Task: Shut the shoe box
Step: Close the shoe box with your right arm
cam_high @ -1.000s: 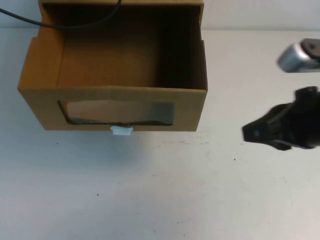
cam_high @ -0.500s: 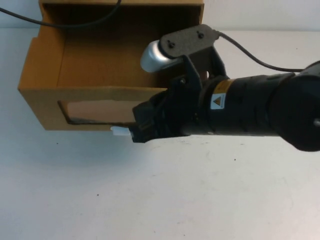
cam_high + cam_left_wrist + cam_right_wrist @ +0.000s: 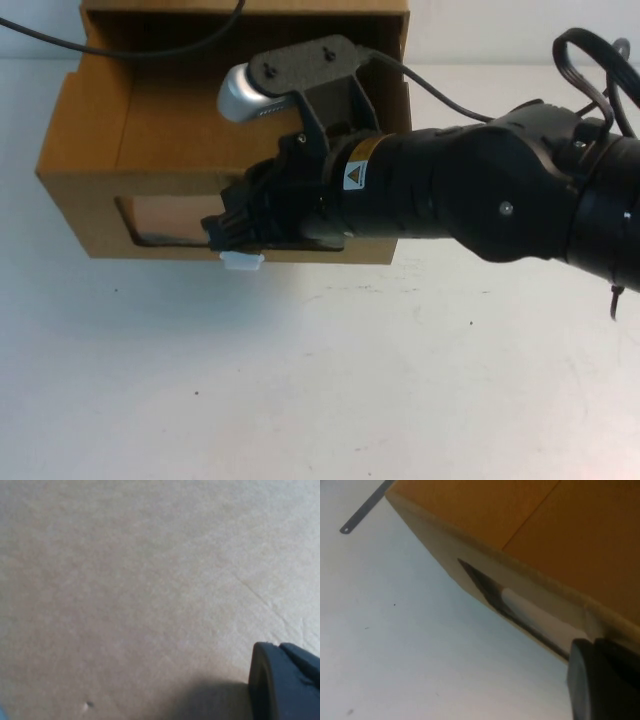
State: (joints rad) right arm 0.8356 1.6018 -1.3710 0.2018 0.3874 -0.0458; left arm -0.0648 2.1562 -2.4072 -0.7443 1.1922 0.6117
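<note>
The shoe box (image 3: 88, 212) is brown cardboard, at the table's far left. Its drawer is open on top. The front panel has a see-through window (image 3: 165, 222) with a small white tab (image 3: 242, 262) below it. My right gripper (image 3: 224, 230) reaches in from the right and sits against the front panel, over the window and just above the tab. The right wrist view shows the panel (image 3: 560, 530), the window slot (image 3: 487, 589) and part of that gripper (image 3: 605, 680). My left gripper (image 3: 287, 680) shows only in the left wrist view, close against plain cardboard (image 3: 125, 580).
The white table (image 3: 300, 390) lies open in front of the box. A black cable (image 3: 60, 42) crosses the box's far left corner. The right arm's body (image 3: 500, 205) and its cables (image 3: 590, 50) fill the right side.
My right arm has swept in from the right edge, leftward across the box front, its gripper now at the window above the tab. The box has not visibly moved.
</note>
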